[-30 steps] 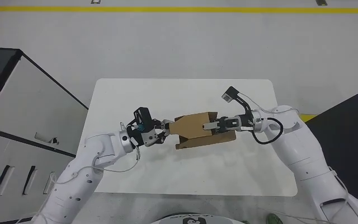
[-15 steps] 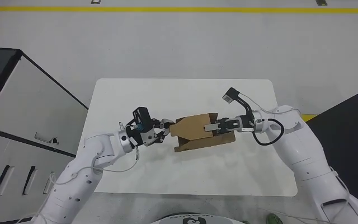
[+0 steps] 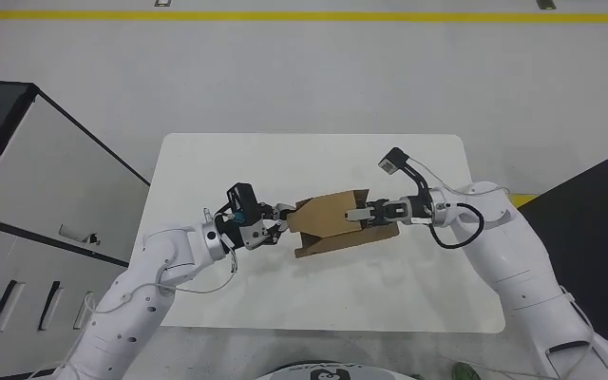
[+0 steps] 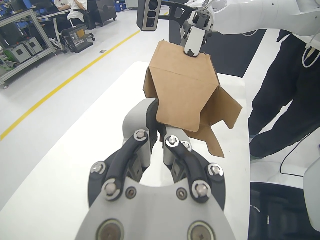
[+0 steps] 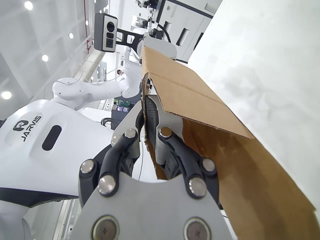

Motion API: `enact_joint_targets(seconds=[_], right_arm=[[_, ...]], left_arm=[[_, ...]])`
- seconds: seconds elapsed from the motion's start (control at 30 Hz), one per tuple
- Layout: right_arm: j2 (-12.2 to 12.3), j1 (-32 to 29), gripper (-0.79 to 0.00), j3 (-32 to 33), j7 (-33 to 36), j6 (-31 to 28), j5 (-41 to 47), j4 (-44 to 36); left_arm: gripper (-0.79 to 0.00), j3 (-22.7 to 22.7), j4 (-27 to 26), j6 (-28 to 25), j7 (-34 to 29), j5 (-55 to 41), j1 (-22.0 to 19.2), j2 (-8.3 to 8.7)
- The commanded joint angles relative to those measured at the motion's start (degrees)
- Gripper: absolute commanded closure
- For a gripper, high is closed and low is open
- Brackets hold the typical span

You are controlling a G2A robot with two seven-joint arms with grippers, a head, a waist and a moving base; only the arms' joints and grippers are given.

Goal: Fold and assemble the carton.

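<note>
my left claw [image 3: 281, 217] is closed almost all the way on a flap at the left end of the carton [image 3: 328, 220], just left of the middle of the top view. from my left wrist i can see its fingers [image 4: 150, 112] set tight against the cardboard edge of that flap. my right claw [image 3: 356, 215] is pinched onto the carton's wall at its right end, a little right of centre in the top view, with the corrugated edge caught between its pads [image 5: 151, 111]. the carton is brown and half opened. it spans between my two claws over the middle of the white table [image 3: 399, 285], long side running left to right, with a loose flap pointing toward the lower edge of the frame. i cannot tell whether its underside touches the table.
</note>
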Motion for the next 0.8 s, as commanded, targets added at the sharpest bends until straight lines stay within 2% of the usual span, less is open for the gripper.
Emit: enact_joint_targets(seconds=[0.0, 0.77], right_arm=[[0.0, 0.0, 0.0, 0.1, 0.0, -0.2, 0.5, 0.0], [-0.1, 0.4, 0.0, 0.5, 1.2, -0.9, 2.8, 1.3]], left_arm=[[0.0, 0.0, 0.3, 0.0, 0.1, -0.1, -0.1, -0.01], [0.0, -0.4, 0.9, 0.2, 0.4, -0.4, -0.2, -0.01]])
